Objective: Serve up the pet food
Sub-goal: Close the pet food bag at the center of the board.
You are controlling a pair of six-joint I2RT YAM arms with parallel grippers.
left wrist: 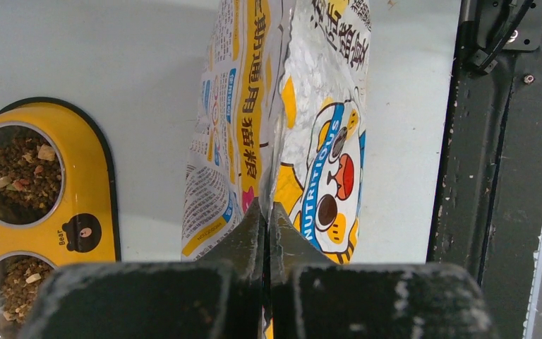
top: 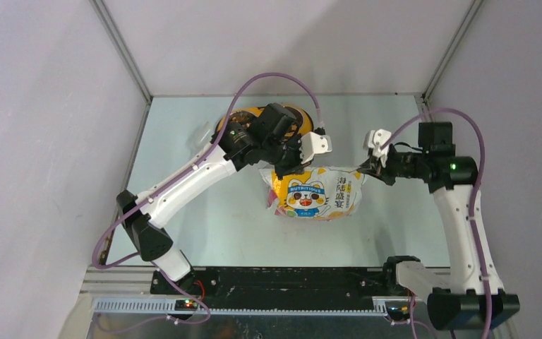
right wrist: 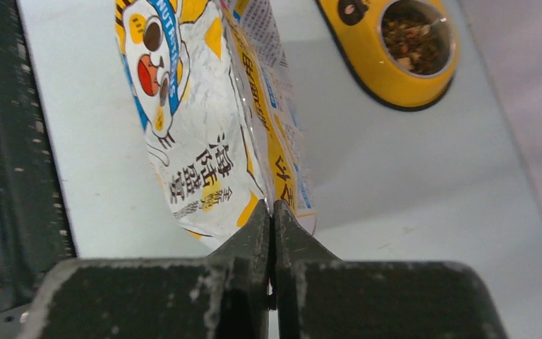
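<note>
Pinched only by thin foil at its top corners, the bag (top: 317,192) could slip from either clamp and spill over the worktop (top: 205,226). Both arms reach inward, facing each other. The left tool (left wrist: 267,208) and right tool (right wrist: 274,208) are each clenched on the bag's edge. Kibble (left wrist: 21,169) already sits in the bowl (left wrist: 92,176).

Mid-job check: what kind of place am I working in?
Probably a lab robot test cell, not a home: plain grey panel walls on aluminium posts, a pale table, two arms bolted to a black rail. The pet food bag and yellow bowl seem props.
</note>
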